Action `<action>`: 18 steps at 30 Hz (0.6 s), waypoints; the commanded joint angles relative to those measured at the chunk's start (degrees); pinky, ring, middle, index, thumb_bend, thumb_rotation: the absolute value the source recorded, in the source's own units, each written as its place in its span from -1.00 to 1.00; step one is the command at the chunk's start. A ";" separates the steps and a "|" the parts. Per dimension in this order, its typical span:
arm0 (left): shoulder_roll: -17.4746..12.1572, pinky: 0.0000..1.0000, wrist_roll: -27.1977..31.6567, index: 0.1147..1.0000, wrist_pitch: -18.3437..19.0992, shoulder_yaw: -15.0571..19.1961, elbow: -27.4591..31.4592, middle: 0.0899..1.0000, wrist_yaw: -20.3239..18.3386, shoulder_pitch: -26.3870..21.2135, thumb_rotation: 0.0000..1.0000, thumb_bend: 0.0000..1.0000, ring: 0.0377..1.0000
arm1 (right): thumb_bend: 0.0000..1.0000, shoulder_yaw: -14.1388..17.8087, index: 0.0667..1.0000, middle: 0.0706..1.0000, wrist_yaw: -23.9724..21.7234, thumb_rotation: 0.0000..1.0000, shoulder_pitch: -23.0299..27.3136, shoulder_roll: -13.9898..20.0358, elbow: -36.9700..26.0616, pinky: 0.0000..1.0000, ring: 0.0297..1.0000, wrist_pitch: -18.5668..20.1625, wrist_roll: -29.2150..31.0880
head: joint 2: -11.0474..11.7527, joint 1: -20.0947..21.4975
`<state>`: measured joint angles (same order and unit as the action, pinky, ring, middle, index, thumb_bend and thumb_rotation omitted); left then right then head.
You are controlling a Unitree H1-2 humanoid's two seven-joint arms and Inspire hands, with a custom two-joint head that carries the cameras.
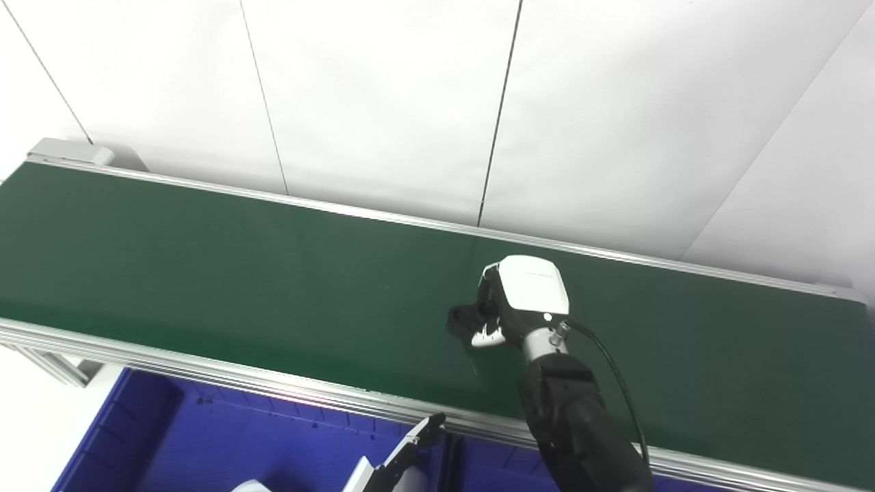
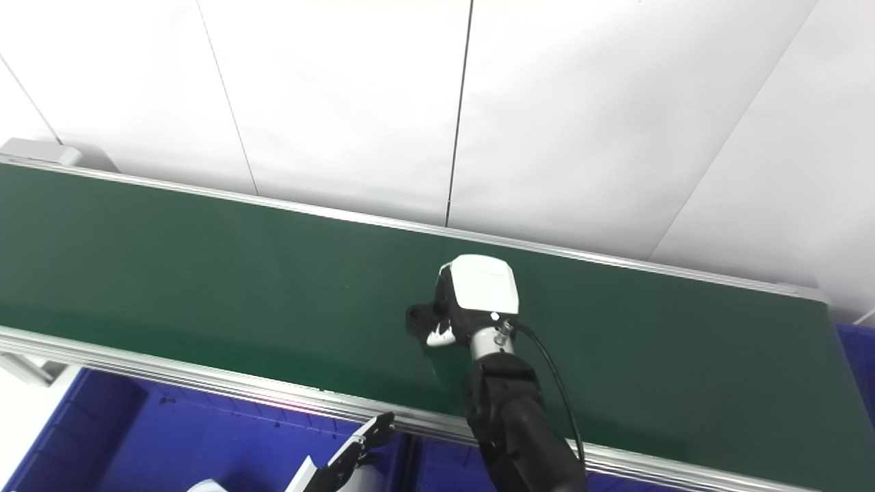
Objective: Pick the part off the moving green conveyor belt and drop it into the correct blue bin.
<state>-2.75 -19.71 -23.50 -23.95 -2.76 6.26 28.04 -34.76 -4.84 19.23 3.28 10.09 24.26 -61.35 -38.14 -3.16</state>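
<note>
Fingers of the right hand (image 1: 509, 307) curl down onto the green conveyor belt (image 1: 205, 273) in the left eye view, closed around a small dark part (image 1: 459, 320) that shows just past them on the side away from the wrist. From where I stand the white back of the hand faces up, likely so the fingers can pin the part against the belt. Whether it is properly gripped or only trapped, I cannot tell. Low down, the left hand (image 1: 410, 451) hangs over the blue bin (image 1: 171, 437), fingers straight and apart, holding nothing.

Right eye view: same hand (image 2: 472, 301) on the belt, the dark part (image 2: 418, 318) touching its fingers. A second blue bin (image 2: 863, 355) peeks in beyond the belt's right end.
</note>
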 commanded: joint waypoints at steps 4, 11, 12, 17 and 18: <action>2.96 0.67 1.06 0.86 -1.05 -1.20 1.48 0.82 -0.64 0.46 0.53 0.15 0.79 | 0.04 -0.16 -0.10 -0.14 0.08 -1.00 0.86 -0.55 -7.50 -0.76 -0.70 -2.28 0.13 | -0.16 1.24; 2.10 0.67 2.12 0.89 -1.63 -0.52 1.63 0.83 -1.66 0.09 0.55 0.12 0.79 | 0.04 -0.33 -0.10 -0.14 -3.59 -1.00 -0.44 -1.46 -16.34 -0.79 -0.74 -0.66 -1.42 | -0.59 4.36; 1.95 0.67 2.51 0.89 -1.37 -0.32 1.91 0.83 -1.92 0.11 0.55 0.12 0.79 | 0.04 -0.23 -0.10 -0.14 -4.42 -1.00 -0.93 -1.63 -18.19 -0.79 -0.74 -0.34 -1.81 | -0.75 5.00; 0.72 0.72 4.54 0.92 -1.18 0.72 3.17 0.87 -3.36 0.15 0.61 0.14 0.81 | 0.05 -0.16 -0.10 -0.14 -6.78 -1.00 -3.58 -2.34 -24.04 -0.79 -0.74 -0.39 -4.23 | -2.18 8.90; 0.34 0.74 4.71 0.93 -1.07 1.03 3.67 0.88 -3.63 0.18 0.64 0.13 0.82 | 0.05 -0.23 -0.10 -0.14 -7.32 -1.00 -3.99 -2.64 -24.83 -0.79 -0.74 -0.35 -5.00 | -3.02 10.72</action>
<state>-2.52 -15.37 -23.54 -23.28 -1.08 2.99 27.97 -35.15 -11.90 14.55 1.78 -12.37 23.99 -64.93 -40.25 5.80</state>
